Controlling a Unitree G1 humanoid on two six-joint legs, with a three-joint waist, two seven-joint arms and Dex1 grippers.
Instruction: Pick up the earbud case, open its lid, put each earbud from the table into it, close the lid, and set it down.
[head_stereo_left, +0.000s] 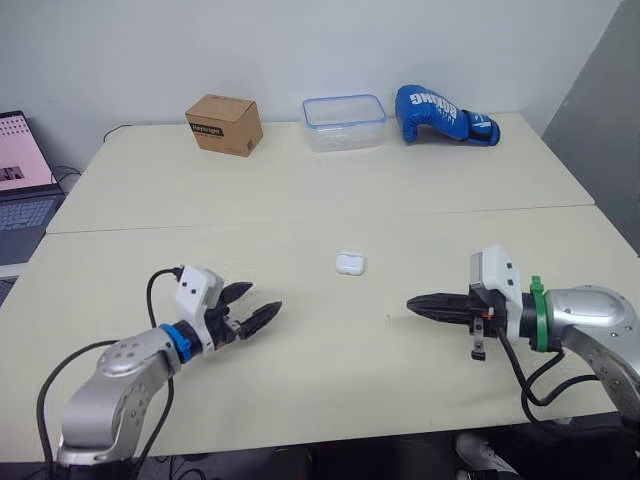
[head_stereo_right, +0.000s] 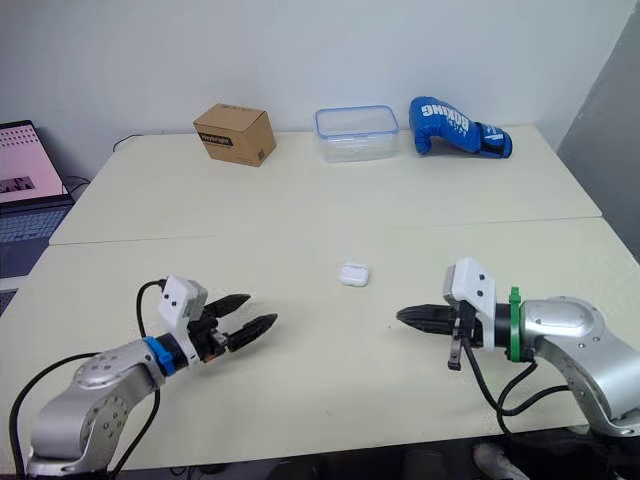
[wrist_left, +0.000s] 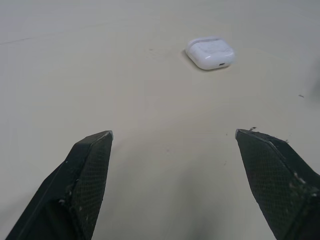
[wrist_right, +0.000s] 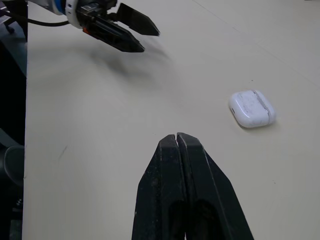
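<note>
**Earbud case lies closed on the table, between two empty grippers**

A wide pale table (head_stereo_left: 300, 200) takes most of the scene, and a thin seam runs across it from side to side. At the far left edge, off the table, stands an open laptop (head_stereo_left: 20, 170) with a pink screen.

Along the far side of the table three things are in a row. A clear plastic container (head_stereo_left: 344, 122) with a blue rim is in the middle. A blue boxing glove (head_stereo_left: 443, 115) lies to its right. A brown cardboard box (head_stereo_left: 224, 124) stands to its left.

On the near part of the table, the left gripper (head_stereo_left: 264, 298) hovers low over the surface. Its two black fingers are spread well apart and hold nothing. The right gripper (head_stereo_left: 412, 304) is on the opposite side and points toward the left one. Its fingers are pressed together, with nothing between them.

The white earbud case (head_stereo_left: 349, 264) lies flat on the table with its lid down. It is between the two grippers and a little beyond them, and it touches neither.
</note>
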